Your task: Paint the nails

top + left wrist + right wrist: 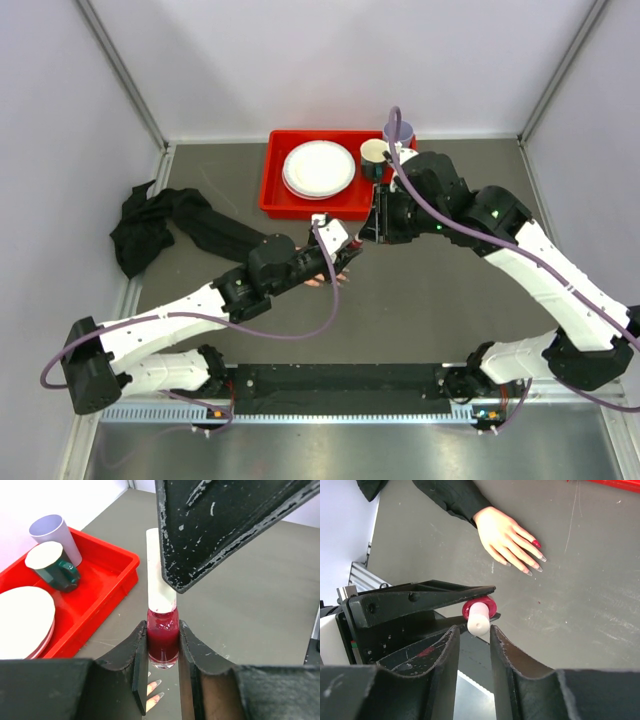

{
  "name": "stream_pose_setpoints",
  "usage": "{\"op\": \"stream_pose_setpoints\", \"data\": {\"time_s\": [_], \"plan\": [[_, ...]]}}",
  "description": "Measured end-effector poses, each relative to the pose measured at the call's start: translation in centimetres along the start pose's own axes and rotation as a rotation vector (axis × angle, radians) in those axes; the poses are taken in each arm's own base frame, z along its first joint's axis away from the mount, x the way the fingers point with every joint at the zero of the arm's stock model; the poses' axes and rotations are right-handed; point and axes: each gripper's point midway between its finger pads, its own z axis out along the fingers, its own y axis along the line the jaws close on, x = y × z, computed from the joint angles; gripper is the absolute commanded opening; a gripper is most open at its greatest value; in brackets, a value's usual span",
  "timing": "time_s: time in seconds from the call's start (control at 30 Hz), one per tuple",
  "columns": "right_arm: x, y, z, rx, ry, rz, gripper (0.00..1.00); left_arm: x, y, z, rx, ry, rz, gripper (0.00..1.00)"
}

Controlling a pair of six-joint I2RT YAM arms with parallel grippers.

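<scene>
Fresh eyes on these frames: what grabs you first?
The dark red polish bottle, clamped in the left fingers at mid-table, its white cap sitting just ahead of the parted right fingers. Next, the pale mannequin hand lying flat on the grey table below them, with one red nail and the others looking bare. A red tray of plates and cups sits at the far edge.
</scene>
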Motion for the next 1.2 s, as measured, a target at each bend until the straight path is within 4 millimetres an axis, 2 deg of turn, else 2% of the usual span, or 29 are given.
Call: {"op": "stream_pose_setpoints", "data": {"time_s": [0.27, 0.4, 0.5, 0.53, 0.63, 0.77, 0.93, 1.07, 1.2], "plan": [[0.1, 0.0, 0.3, 0.002, 0.008, -0.001, 0.33, -0.1, 0.1, 0.0, -0.014, -0.001, 0.026, 0.00], [0.3, 0.0, 1.1, 0.009, 0.029, -0.005, 0.31, -0.1, 0.0, 0.0, -0.009, -0.001, 0.035, 0.00], [0.4, 0.0, 1.4, 0.008, 0.037, -0.005, 0.25, 0.1, -0.1, 0.0, -0.006, -0.002, 0.040, 0.00], [0.5, 0.1, 1.5, 0.005, 0.038, -0.006, 0.16, 0.2, -0.2, 0.0, -0.006, 0.000, 0.042, 0.00], [0.7, -0.2, 1.8, 0.013, 0.044, -0.009, 0.00, 0.5, -0.1, -0.3, -0.008, 0.005, 0.046, 0.00], [0.9, -0.1, 1.7, 0.001, 0.049, -0.012, 0.00, 0.4, -0.4, -0.5, 0.006, 0.005, 0.040, 0.00], [2.2, 0.5, 1.0, -0.078, 0.082, -0.079, 0.00, 0.4, -2.2, -1.5, 0.099, 0.018, -0.021, 0.00], [4.2, 1.2, -0.1, -0.221, 0.114, -0.222, 0.00, 0.4, -4.6, -3.0, 0.251, 0.074, -0.071, 0.00], [6.1, 2.8, -2.0, -0.430, 0.111, -0.408, 0.00, -0.5, -7.4, -5.0, 0.452, 0.117, -0.128, 0.00]]}}
